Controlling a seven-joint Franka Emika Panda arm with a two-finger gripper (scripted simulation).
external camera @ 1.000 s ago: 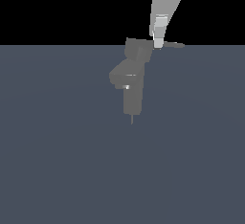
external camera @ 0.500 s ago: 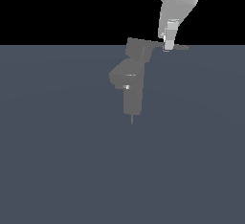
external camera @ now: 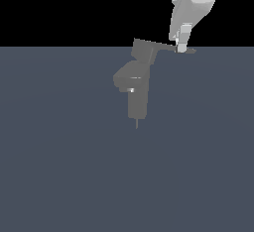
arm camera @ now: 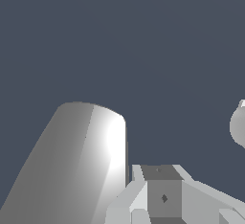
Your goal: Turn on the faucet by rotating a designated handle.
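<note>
The grey blocky faucet (external camera: 137,92) stands upright on the dark floor in the exterior view, its stubby spout (external camera: 121,80) pointing to that view's left. The thin flat handle (external camera: 166,47) juts from the top cap toward that view's right. My white gripper (external camera: 182,48) comes down from above and its tip rests against the handle near the outer end. Its fingers (external camera: 183,36) read as one narrow piece, so it looks shut with nothing held. In the wrist view, pale blocky gripper parts (arm camera: 162,194) and rounded shapes show; the faucet and handle are not recognisable there.
A flat dark blue-grey floor (external camera: 59,166) surrounds the faucet, under a black background. A thin pin (external camera: 137,123) sticks out below the faucet column. A large rounded grey shape (arm camera: 81,165) fills part of the wrist view; I cannot tell what it is.
My gripper has slid toward the exterior view's right, from beside the top cap out along the handle to near its tip. The faucet's body looks unmoved, but the handle and top cap have turned a little.
</note>
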